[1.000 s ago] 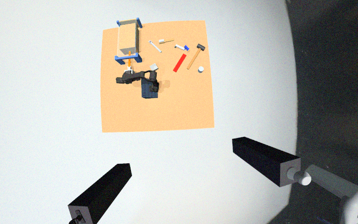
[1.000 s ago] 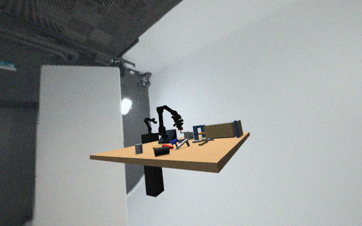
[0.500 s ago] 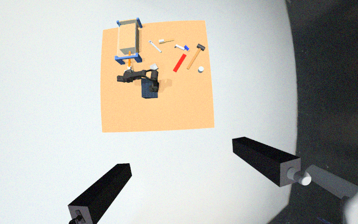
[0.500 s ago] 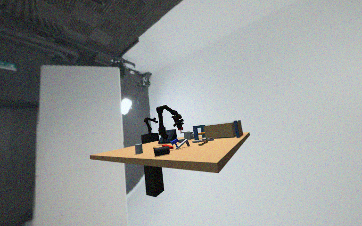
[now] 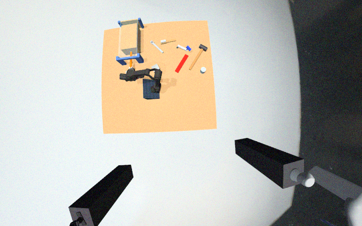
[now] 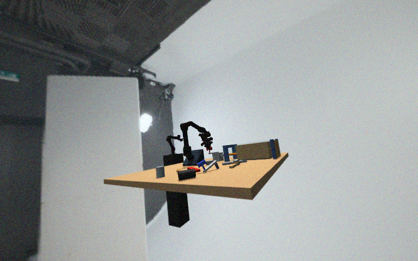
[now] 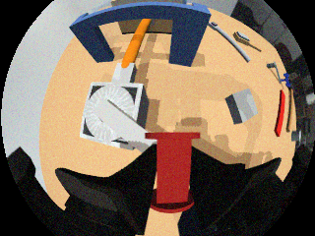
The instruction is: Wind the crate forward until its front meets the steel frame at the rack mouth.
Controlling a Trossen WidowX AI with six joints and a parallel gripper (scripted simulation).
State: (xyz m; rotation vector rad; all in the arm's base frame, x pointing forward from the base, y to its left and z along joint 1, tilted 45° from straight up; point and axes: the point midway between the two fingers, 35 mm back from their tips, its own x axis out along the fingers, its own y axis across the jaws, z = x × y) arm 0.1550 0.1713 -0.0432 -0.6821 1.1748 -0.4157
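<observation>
Pale walls around a tan bench, red grip clasped over the winch

Whitish surroundings (image 5: 58,93) (image 6: 339,123) fill most of the top and exterior views, giving way to darkness at the right of the top view and a dim ceiling (image 6: 92,27) in the exterior one. A bright light (image 6: 145,122) glows beside a white panel (image 6: 92,154). The bench (image 5: 160,114) (image 6: 215,180) (image 7: 64,157) has a tan, grainy top and carries cast shadows.

The gripper (image 5: 129,73) (image 6: 209,147) (image 7: 169,148) is clenched on the handle's red grip (image 6: 210,148) (image 7: 173,169). Its pale crank arm (image 7: 123,120) reaches across the winch (image 6: 217,156) (image 7: 89,132); the square key cannot be made out. From there the orange strap (image 5: 131,62) (image 6: 232,154) (image 7: 136,44) runs through the blue frame (image 5: 129,58) (image 6: 224,154) (image 7: 189,41) to the crate (image 5: 129,33) (image 6: 254,150) (image 7: 129,26), which looks flat inside the cubby, its front set back from the frame.

A grey block (image 5: 155,66) (image 7: 245,105) stands near the winch, with the mallet (image 5: 197,57) (image 6: 186,174) farther off. From above, the arm (image 5: 148,71) (image 6: 185,136) hides much of the winch; in the wrist view the crate is mostly cut off, and the clear panels are hard to see.
</observation>
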